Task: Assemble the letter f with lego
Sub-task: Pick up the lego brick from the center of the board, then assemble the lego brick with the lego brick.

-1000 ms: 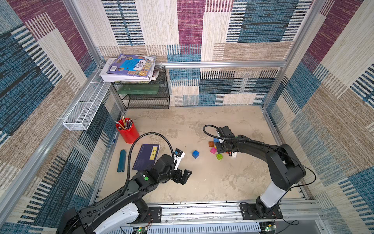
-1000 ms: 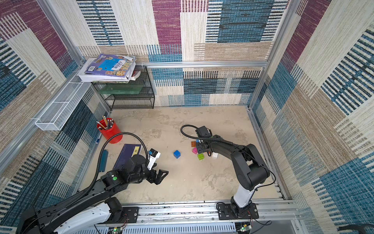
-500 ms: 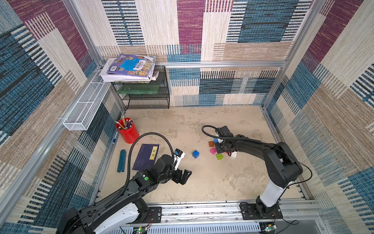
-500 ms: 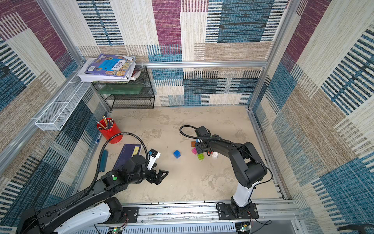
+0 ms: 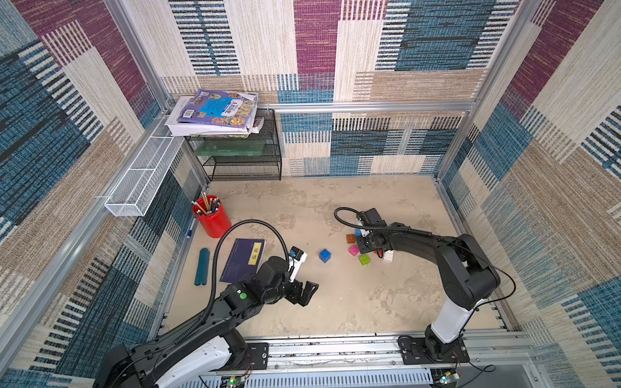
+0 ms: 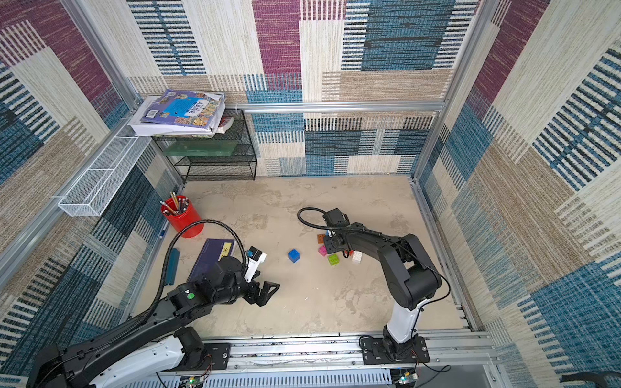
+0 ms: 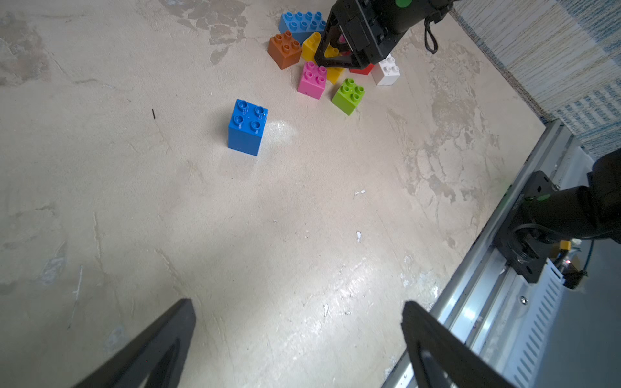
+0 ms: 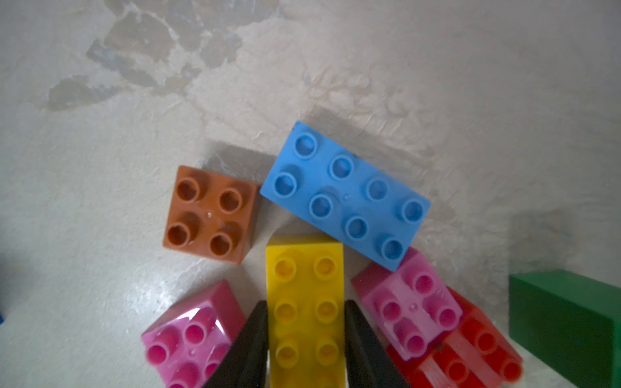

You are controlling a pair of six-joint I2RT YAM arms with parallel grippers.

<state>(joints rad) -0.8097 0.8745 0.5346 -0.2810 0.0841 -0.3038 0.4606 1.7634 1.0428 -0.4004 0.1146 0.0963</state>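
The lego lies in a cluster right of centre. Seen from the right wrist, my right gripper point(image 8: 305, 304) is shut on a yellow oblong brick point(image 8: 305, 268), one finger against each long side. Around it are a brown square brick point(image 8: 210, 215), a light blue oblong brick point(image 8: 344, 195), two pink bricks point(image 8: 191, 336) point(image 8: 408, 309), a red brick point(image 8: 470, 349) and a dark green brick point(image 8: 568, 322). A lime brick point(image 5: 364, 259) and a white brick point(image 5: 388, 256) lie beside the cluster. A blue square brick point(image 5: 325, 255) stands alone. My left gripper point(image 5: 307, 292) hovers open and empty, nearer the front than that brick.
A red pencil cup point(image 5: 211, 218), a purple notebook point(image 5: 243, 260) and a teal bar point(image 5: 202, 267) sit at the left. A black wire shelf point(image 5: 242, 158) with books stands at the back left, beside a white mesh basket point(image 5: 141, 178). A metal rail point(image 5: 336, 349) runs along the front.
My right gripper's jaws have narrowed onto the yellow brick while the arm stayed over the cluster. The left arm has not moved.
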